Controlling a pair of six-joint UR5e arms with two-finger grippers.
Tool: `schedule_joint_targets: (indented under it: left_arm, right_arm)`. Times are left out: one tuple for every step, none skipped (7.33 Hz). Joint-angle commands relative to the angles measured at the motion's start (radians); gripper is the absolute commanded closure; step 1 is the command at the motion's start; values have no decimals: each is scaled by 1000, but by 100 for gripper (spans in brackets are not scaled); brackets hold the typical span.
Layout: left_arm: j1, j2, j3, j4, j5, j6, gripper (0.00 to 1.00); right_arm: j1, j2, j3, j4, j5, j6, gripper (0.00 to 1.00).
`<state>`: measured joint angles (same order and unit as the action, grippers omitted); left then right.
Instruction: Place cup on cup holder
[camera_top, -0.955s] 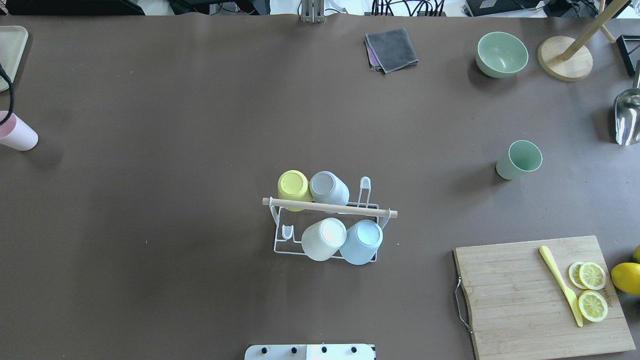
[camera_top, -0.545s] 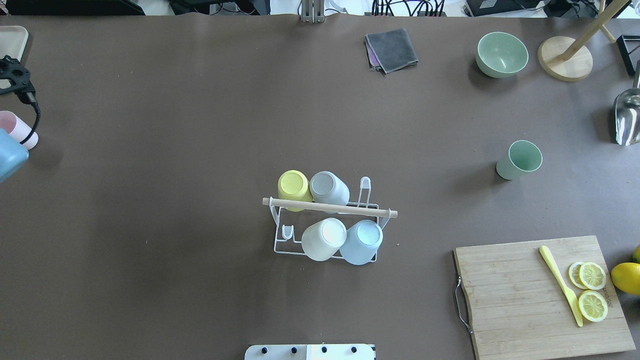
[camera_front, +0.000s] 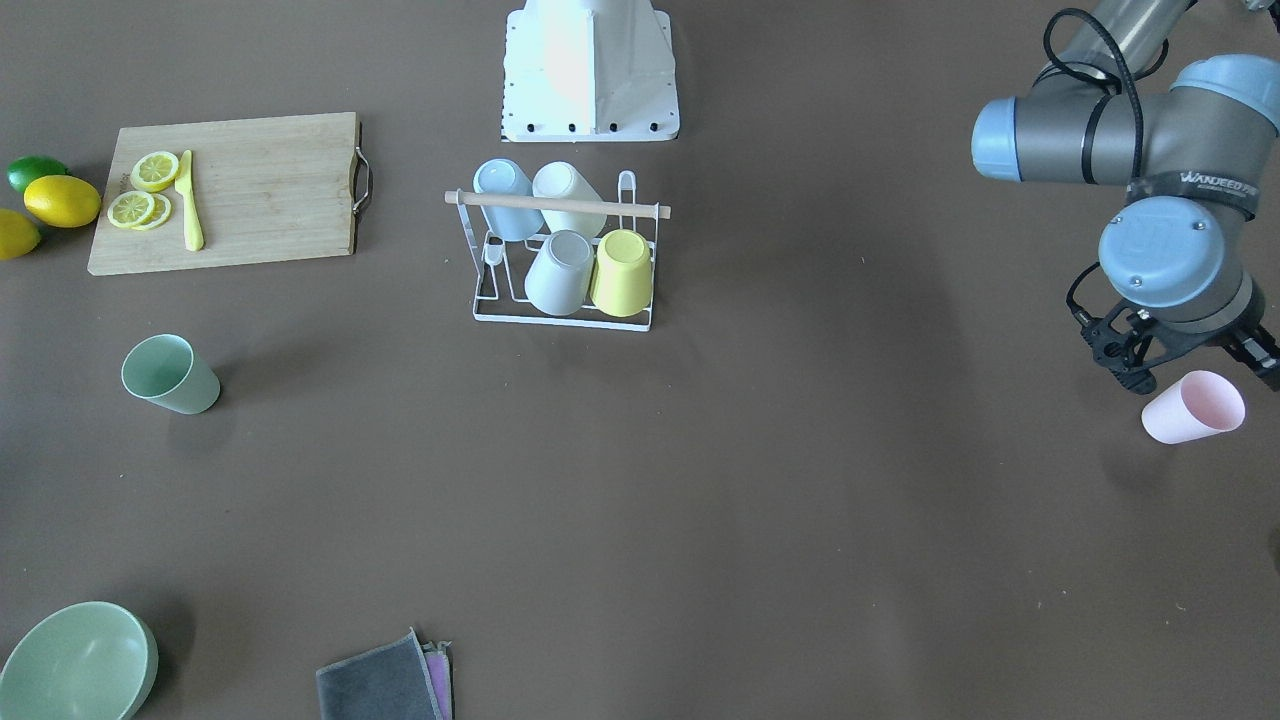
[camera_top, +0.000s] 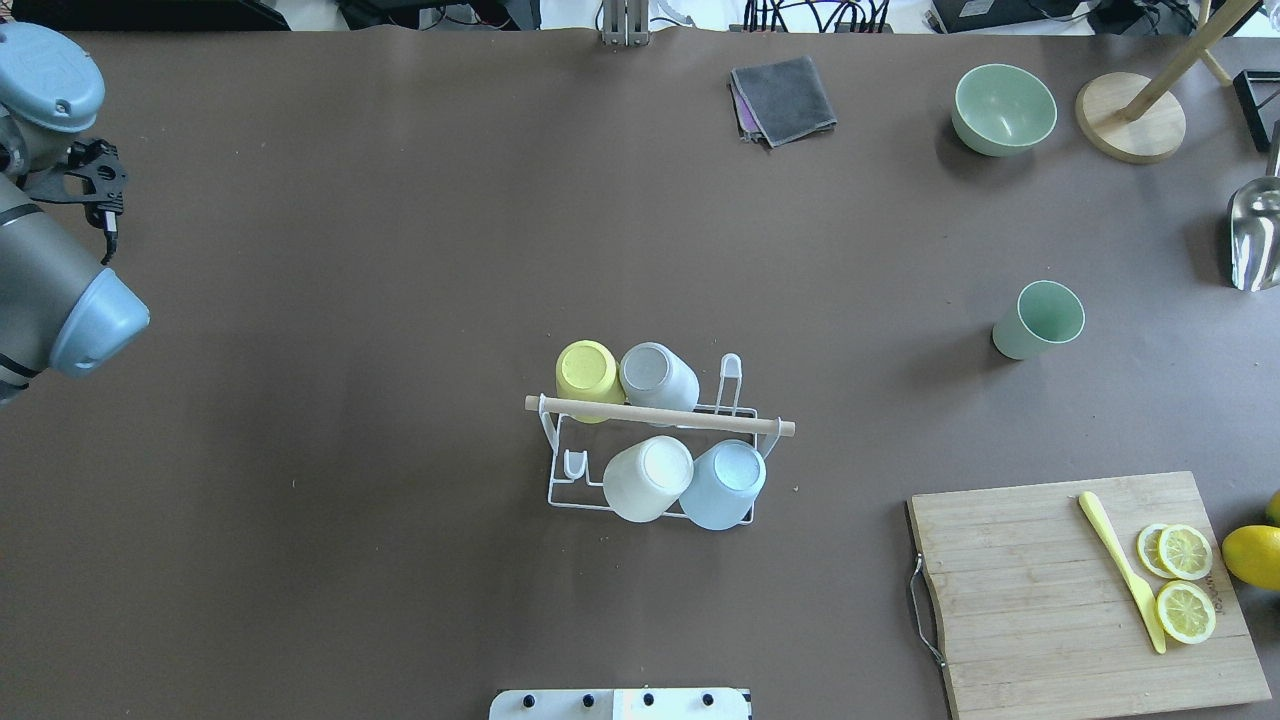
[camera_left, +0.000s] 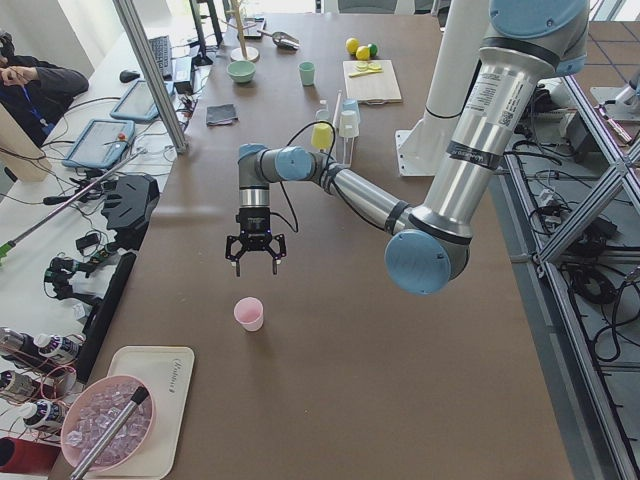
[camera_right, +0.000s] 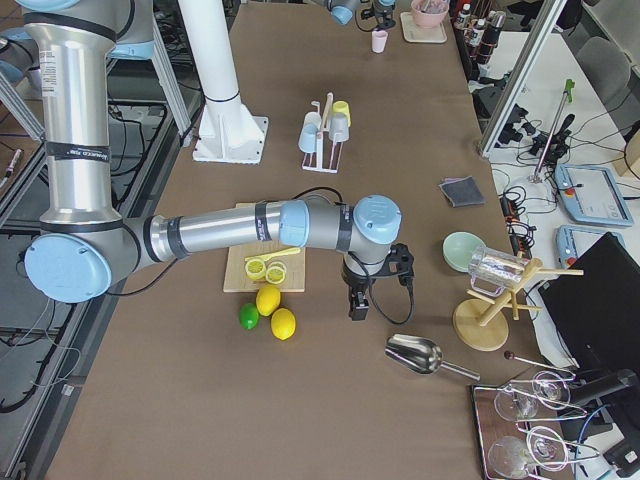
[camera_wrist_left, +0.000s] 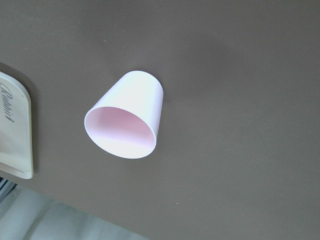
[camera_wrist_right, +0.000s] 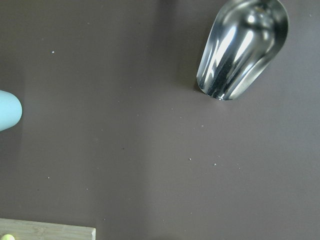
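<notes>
The cup holder, a white wire rack with a wooden rod, stands mid-table with several cups upside down on it; it also shows in the front-facing view. A pink cup stands upright at the table's left end, and shows near the middle of the left wrist view. My left gripper hangs open just above it, empty, as the exterior left view also shows. The arm hides this cup in the overhead view. A green cup stands right of the rack. My right gripper shows only in the exterior right view; it is empty, but I cannot tell whether it is open or closed.
A cutting board with lemon slices and a yellow knife lies front right. A green bowl, a grey cloth, a wooden stand and a metal scoop are at the far right. A tray lies beyond the pink cup.
My left arm has swung in from the overhead view's left edge and now covers the pink cup there. Nothing on the table has moved.
</notes>
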<state>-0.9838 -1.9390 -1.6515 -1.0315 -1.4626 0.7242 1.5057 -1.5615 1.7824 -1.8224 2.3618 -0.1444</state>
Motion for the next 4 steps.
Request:
schedule_joint_targets:
  left_arm:
    - [71,-12,77,-88,108,157,2]
    - [91,-14,131,-129,117,206,2]
    - [102,-14,166,-149,155,262,2]
    - [112,-14,185,-160,166,288,2]
  right_arm:
    - [-103,76,-15,-12,-1,25,0]
    - [-140,130,-50,-12,-3,57,1]
    - [-165,173,-85,-12,-3,58,0]
    - [-189,202,-98,-24,-4,62,0]
